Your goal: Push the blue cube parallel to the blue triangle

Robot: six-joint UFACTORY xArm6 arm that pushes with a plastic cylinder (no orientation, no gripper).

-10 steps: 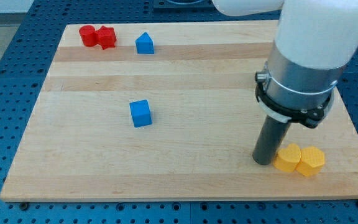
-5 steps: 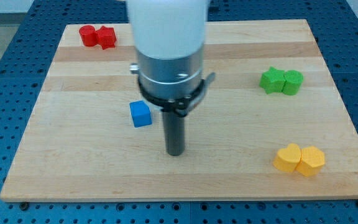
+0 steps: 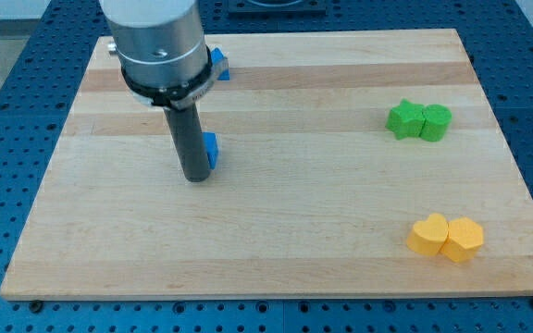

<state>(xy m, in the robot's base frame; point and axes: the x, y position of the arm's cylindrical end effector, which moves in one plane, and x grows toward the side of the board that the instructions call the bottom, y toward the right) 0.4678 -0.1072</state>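
Note:
The blue cube lies left of the board's middle, mostly hidden behind my rod; only its right edge shows. My tip rests on the board at the cube's lower left, touching or almost touching it. The blue triangle sits near the view's top, largely hidden by the arm's body, with only its right part showing.
Two green blocks sit together at the view's right. Two yellow blocks sit together at the lower right. The wooden board lies on a blue perforated table. The red blocks are hidden behind the arm.
The arm has swept from the view's right to the left, reaching the blue cube. The cube has shifted slightly upward from where it lay. The arm now hides the red blocks.

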